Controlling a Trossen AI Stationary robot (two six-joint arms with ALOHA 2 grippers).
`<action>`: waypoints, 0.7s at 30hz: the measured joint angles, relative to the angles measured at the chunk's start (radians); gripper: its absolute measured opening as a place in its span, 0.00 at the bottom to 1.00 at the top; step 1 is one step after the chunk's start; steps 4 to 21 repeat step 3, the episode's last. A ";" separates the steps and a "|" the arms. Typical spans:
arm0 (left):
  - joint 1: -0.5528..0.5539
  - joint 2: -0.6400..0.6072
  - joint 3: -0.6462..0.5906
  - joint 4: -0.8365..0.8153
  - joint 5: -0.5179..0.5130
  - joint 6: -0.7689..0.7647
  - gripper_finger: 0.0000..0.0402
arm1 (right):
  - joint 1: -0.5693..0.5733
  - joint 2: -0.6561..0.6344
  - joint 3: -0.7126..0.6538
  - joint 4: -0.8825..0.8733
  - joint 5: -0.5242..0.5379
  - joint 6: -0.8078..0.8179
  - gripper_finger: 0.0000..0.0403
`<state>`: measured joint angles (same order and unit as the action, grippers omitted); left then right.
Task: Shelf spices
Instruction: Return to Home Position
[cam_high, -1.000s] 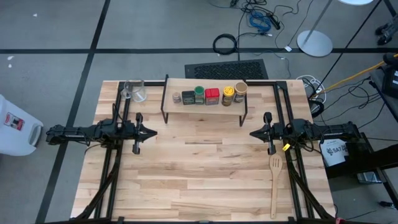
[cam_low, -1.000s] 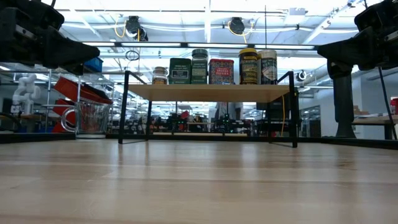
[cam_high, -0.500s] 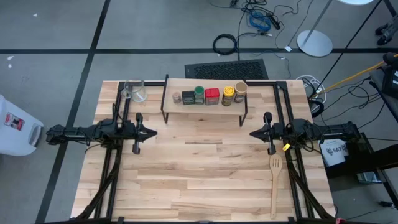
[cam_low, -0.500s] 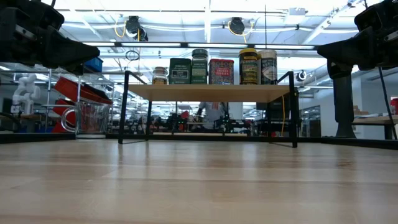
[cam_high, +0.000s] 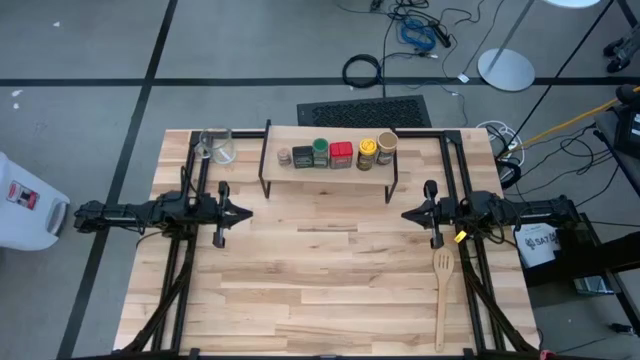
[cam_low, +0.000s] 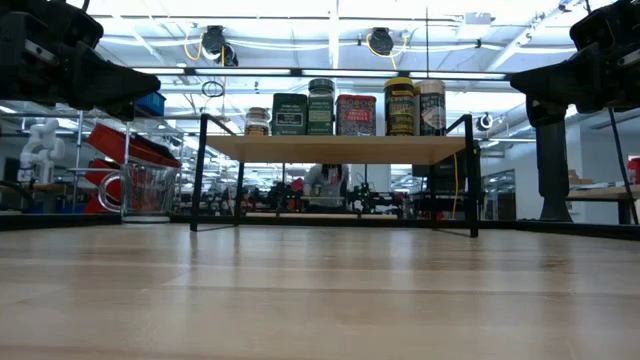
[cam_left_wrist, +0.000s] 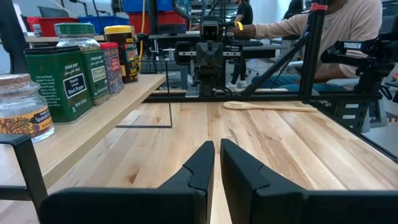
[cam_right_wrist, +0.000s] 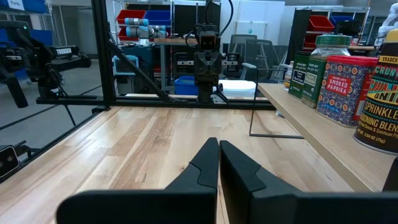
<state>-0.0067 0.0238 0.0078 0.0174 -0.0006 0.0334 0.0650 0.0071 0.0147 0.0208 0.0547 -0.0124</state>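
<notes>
The shelf (cam_high: 300, 134) stands at the table's far middle on thin black legs. Its plank top carries several spices in a row: tiny brown jar (cam_high: 284, 156), dark tin (cam_high: 302, 156), green-lidded jar (cam_high: 320, 151), red tin (cam_high: 341, 155), yellow jar (cam_high: 367, 153) and tan jar (cam_high: 386, 148). They rest on their bases, upright, as the low view shows (cam_low: 335, 112). My left gripper (cam_high: 246, 212) hovers shut near the table's left side. My right gripper (cam_high: 405, 214) hovers shut near the right side. They point at each other, both nearer than the shelf.
A clear glass cup (cam_high: 219, 146) stands left of the shelf. A wooden spatula (cam_high: 441, 295) lies by the table's right near edge. Black frame rails (cam_high: 190, 180) run along both sides. A person (cam_left_wrist: 323, 25) sits beyond the table's right side. Bare wood (cam_high: 325, 270) spans the middle.
Neither arm nor any spice has moved. Only a person far behind the shelf has shifted leftward in the low view.
</notes>
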 joint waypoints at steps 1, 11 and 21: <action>0.000 0.000 0.000 0.000 0.000 0.000 0.09 | 0.000 0.000 0.000 0.000 0.000 0.000 0.00; 0.000 0.000 0.000 0.000 0.000 0.000 0.09 | 0.000 0.000 0.000 0.000 0.000 0.000 0.00; 0.000 0.000 0.000 0.000 0.000 0.000 0.09 | 0.000 0.000 0.000 0.000 0.000 0.000 0.00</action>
